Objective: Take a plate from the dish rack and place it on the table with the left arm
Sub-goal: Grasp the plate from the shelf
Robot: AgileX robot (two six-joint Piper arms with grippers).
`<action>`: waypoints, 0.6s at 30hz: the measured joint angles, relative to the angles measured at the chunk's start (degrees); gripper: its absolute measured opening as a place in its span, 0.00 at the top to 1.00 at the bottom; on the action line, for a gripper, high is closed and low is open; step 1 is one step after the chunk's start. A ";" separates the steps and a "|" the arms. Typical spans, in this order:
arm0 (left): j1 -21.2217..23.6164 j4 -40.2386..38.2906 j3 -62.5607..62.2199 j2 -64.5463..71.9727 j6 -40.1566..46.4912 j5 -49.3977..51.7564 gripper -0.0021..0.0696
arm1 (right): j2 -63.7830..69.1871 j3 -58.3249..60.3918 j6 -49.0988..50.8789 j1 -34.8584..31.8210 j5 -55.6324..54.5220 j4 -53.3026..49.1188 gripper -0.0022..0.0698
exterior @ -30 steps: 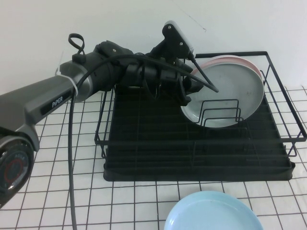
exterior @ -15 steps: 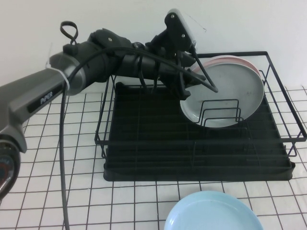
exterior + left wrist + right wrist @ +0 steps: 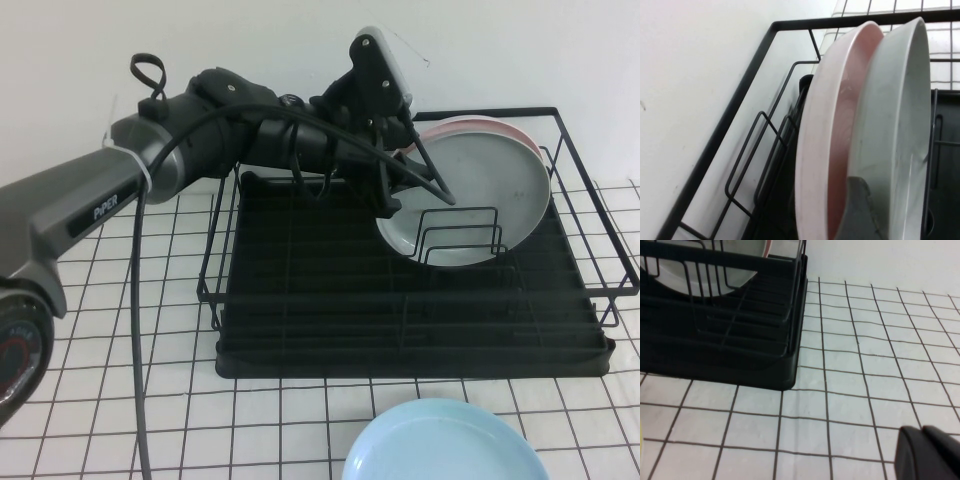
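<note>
My left arm (image 3: pixel 150 185) reaches over the back left of the dish rack (image 3: pixel 400 330), and my left gripper (image 3: pixel 395 190) sits at the left edge of the grey plate (image 3: pixel 470 200). The wrist view shows 1 grey fingertip (image 3: pixel 860 210) in the narrow gap between the grey plate (image 3: pixel 895 130) and the pink plate (image 3: pixel 825 145), pressed against the grey plate's back rim. The other finger is on the plate's front side in the high view. So my fingers are apart by more than the plate's rim and not clamped on that rim, as far as I can see.

The grey plate stands upright on edge in the right rear part of the rack, leaning in the wire dividers (image 3: pixel 460 235), not on the table (image 3: pixel 120 300). The pink plate (image 3: pixel 500 125) stands right behind it, nearly touching, only its top rim showing in the high view. Rack frame (image 3: pixel 735 115) runs along the white wall side.

A light blue plate (image 3: pixel 445 445) lies flat on the table in front of the rack, partly cut off by the frame edge, well apart from the rack plates.

My right gripper (image 3: pixel 927 452) shows only as a dark tip low over the grid table (image 3: pixel 855 390), near the rack's corner (image 3: pixel 785 375). Its fingers are shut on nothing.
</note>
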 joint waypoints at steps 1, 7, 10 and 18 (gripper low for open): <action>0.00 -0.73 0.00 0.10 0.40 0.00 0.42 | 0.00 0.00 0.00 0.00 0.00 0.00 0.97; 0.00 -2.14 0.00 0.39 1.64 0.14 0.42 | 0.00 0.00 0.00 0.00 0.00 0.00 0.97; 0.00 -2.28 0.00 0.52 1.76 0.42 0.43 | 0.00 0.00 0.00 0.00 0.00 0.00 0.97; 0.00 -2.70 -0.03 2.52 3.36 0.31 0.53 | 0.00 0.00 0.00 0.00 0.00 0.00 0.97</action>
